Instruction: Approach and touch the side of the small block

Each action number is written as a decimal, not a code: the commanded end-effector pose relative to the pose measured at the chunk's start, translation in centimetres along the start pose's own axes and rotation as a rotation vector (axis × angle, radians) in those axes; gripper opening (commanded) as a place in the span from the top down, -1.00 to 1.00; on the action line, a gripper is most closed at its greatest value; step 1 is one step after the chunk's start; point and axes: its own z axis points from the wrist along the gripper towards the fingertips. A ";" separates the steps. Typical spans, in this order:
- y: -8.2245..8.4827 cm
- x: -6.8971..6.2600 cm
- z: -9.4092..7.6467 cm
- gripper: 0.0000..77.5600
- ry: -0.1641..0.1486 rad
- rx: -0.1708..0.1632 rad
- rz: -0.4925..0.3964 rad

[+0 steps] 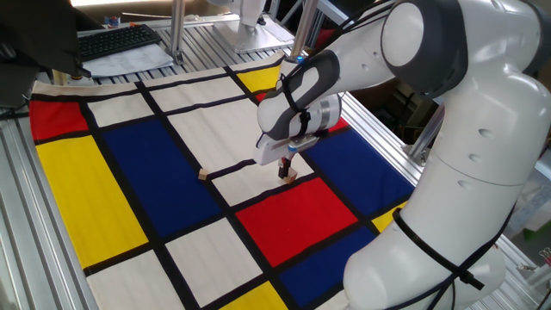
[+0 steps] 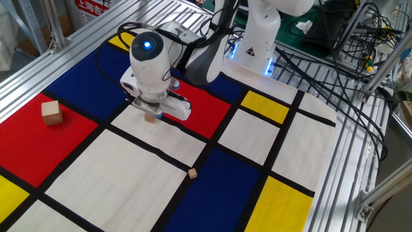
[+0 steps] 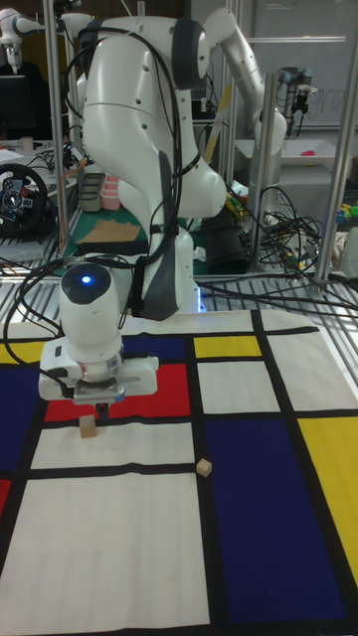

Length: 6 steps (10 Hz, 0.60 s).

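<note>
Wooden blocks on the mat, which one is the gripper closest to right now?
The small block, directly under the gripper, at the white panel's edge beside the red one. The larger wooden cube sits far off on red; the tiny wooden chip lies by the blue panel.

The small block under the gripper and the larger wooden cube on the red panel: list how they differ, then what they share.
Size: the small block is clearly smaller than the larger cube.
Place: the small block sits on a white panel, the larger cube on red.
Company: the gripper hangs right over the small block; the larger cube stands alone.
Both are plain pale wood.
</note>
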 end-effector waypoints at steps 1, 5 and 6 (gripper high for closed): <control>-0.2 0.1 0.0 1.00 -0.002 0.003 -0.004; -0.2 0.1 0.0 1.00 -0.014 -0.023 -0.011; -0.2 0.1 0.0 1.00 -0.014 -0.026 -0.013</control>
